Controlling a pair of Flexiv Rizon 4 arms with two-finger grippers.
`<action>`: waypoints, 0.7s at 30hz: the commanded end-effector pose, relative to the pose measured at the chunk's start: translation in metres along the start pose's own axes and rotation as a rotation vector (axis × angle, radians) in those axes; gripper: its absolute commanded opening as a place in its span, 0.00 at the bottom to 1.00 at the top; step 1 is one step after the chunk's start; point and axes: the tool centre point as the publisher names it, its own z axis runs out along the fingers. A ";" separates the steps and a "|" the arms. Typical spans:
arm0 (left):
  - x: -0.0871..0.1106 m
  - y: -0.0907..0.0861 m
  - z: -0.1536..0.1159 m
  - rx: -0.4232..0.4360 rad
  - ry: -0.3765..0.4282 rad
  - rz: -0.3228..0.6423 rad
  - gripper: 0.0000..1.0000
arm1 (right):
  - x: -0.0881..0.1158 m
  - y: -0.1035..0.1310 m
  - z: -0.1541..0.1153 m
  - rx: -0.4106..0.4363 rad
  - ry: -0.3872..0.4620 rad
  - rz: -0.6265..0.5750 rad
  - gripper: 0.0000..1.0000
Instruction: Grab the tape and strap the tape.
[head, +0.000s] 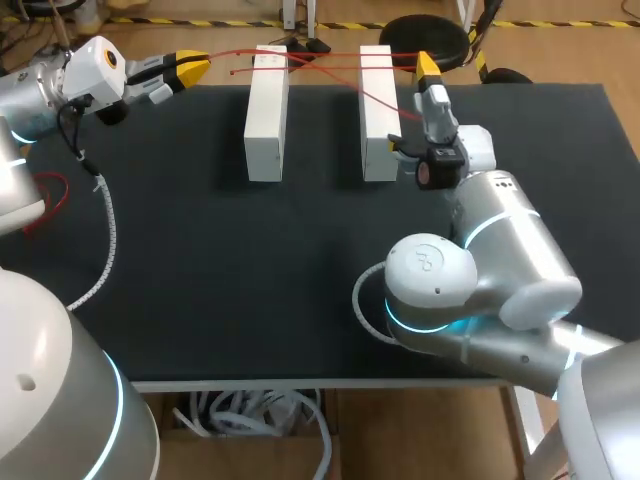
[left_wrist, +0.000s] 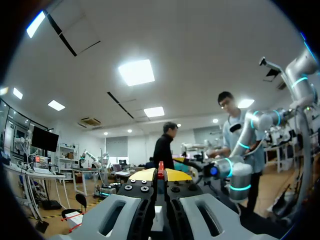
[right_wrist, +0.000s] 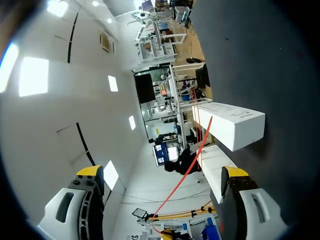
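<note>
Left jaws, at about 10 o'clock on the counter (head: 250, 280), are pinched together on one end of the red tape (left_wrist: 160, 169). Right jaws, at about 1 o'clock, stand wide apart and hold nothing. From the left jaws the red tape runs as thin strands across the tops of the left white block (head: 266, 115) and the right white block (head: 377, 115), both near 12 o'clock. In the right wrist view a strand passes through the gap ahead of the spread fingers (right_wrist: 235, 175), touching neither as far as shows. It looks light, limp and narrow, likely to sag, twist or stick to itself, so a hold on the free span just past the right white block seems best. That block sits just beside the right jaws at their 9 o'clock and could be nudged, and the crossing strands may snag.
</note>
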 end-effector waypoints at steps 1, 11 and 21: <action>0.000 0.001 0.000 0.001 0.000 0.001 0.00 | -0.003 -0.001 0.005 -0.004 -0.010 0.001 1.00; 0.000 0.001 0.000 0.001 0.000 0.001 0.00 | -0.014 -0.004 0.022 0.013 -0.033 0.028 1.00; 0.000 0.001 0.000 0.001 0.000 0.001 0.00 | -0.019 -0.011 0.028 0.020 -0.025 0.086 1.00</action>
